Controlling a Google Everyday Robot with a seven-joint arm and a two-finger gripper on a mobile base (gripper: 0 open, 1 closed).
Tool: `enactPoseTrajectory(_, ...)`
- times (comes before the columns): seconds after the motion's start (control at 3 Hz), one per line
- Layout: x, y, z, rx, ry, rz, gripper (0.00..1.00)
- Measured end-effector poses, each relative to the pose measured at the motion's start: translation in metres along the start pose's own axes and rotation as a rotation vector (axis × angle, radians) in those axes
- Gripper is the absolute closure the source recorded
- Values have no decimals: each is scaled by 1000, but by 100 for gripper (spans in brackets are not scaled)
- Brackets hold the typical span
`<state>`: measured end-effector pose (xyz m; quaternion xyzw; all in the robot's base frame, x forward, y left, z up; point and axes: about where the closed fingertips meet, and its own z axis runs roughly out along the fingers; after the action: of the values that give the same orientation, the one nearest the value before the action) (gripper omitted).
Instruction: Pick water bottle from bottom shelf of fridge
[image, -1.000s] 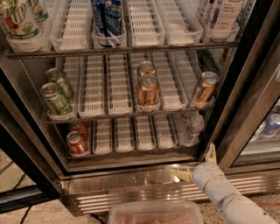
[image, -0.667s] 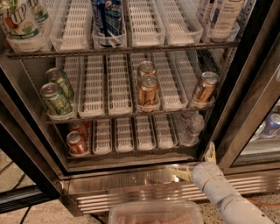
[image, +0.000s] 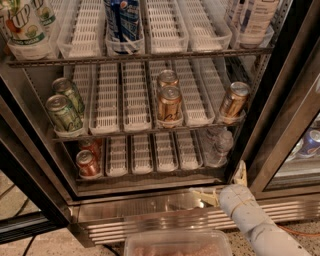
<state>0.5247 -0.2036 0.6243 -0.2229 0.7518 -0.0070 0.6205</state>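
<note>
Nothing has visibly moved since the earlier frame: the arm sits in the same low spot at the fridge's lower right. The end effector (image: 220, 183) hovers in front of the steel sill just below the bottom shelf (image: 150, 176), its two pale fingers spread wide, one pointing up and one to the left, with nothing between them. Just above and slightly left of it stands the water bottle (image: 218, 146), upright in the rightmost lane of that shelf, with a second clear bottle close behind it; neither is touched. Farther along the same shelf, red cans (image: 88, 163) stand at the far left, with bare white lane trays between. On the rack above are gold cans (image: 169, 103). By my reading, the fridge (image: 150, 220) is open and the approach largely made, but reaching in, closing on the bottle and lifting it out are all still to do.
</note>
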Motion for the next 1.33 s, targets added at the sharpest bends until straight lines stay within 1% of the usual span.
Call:
enactPoseTrajectory(0.33, 0, 2, 2, 16, -14, 3, 0)
enactPoseTrajectory(0.67, -7, 2, 12, 40, -56, -2, 0)
enactPoseTrajectory(1.0, -11, 2, 19, 62, -86, -2, 14)
enactPoseTrajectory(1.33, -12, -8, 26, 115, -109, -4, 31)
